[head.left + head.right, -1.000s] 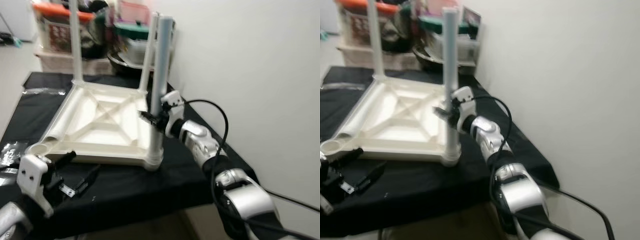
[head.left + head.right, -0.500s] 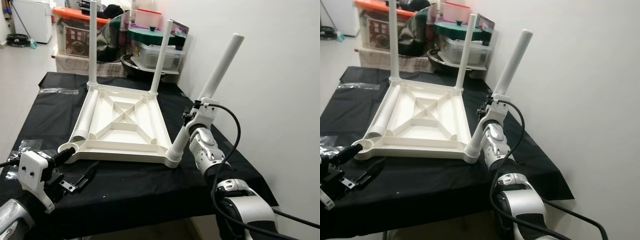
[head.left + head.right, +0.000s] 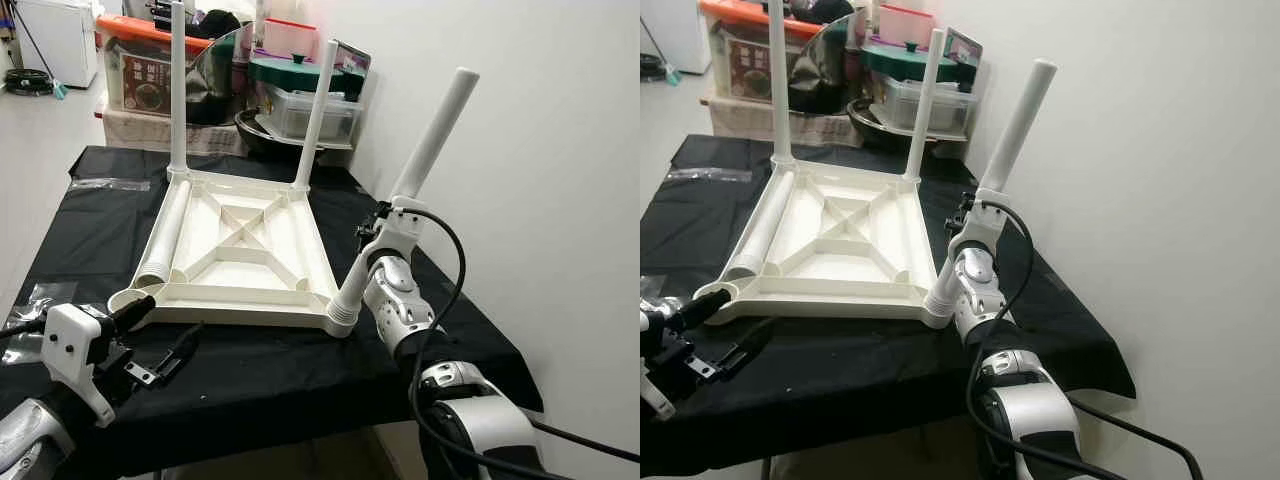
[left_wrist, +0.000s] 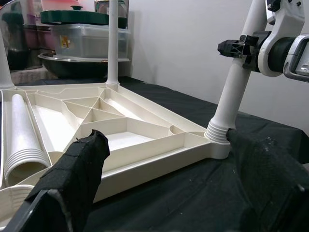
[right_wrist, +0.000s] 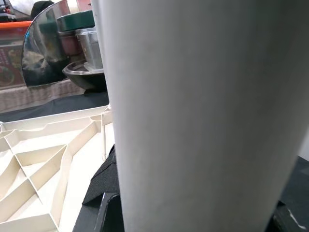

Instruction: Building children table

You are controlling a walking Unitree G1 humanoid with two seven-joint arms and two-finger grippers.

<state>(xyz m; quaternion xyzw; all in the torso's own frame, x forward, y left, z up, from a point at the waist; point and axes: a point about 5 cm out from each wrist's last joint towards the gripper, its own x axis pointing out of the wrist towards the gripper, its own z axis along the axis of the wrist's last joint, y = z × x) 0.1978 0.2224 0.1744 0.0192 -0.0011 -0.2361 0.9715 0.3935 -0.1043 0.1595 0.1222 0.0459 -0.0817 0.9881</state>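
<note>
Upside-down white tabletop point(image 3: 245, 255) lies on black-covered table point(image 3: 300, 380). Right gripper point(image 3: 378, 222) stays clamped on tilted leg point(image 3: 420, 170) seated in near right corner socket; leg was upright a second ago, since half a second barely changed. Left gripper point(image 3: 150, 335) spread open near front left corner. Loose leg point(image 3: 165, 235) lies inside tabletop.

The near-right table leg point(image 3: 405, 206), upright a second ago, now leans out to the right from its corner socket, with the right gripper point(image 3: 378, 222) clamped on it slightly lower than before.
</note>
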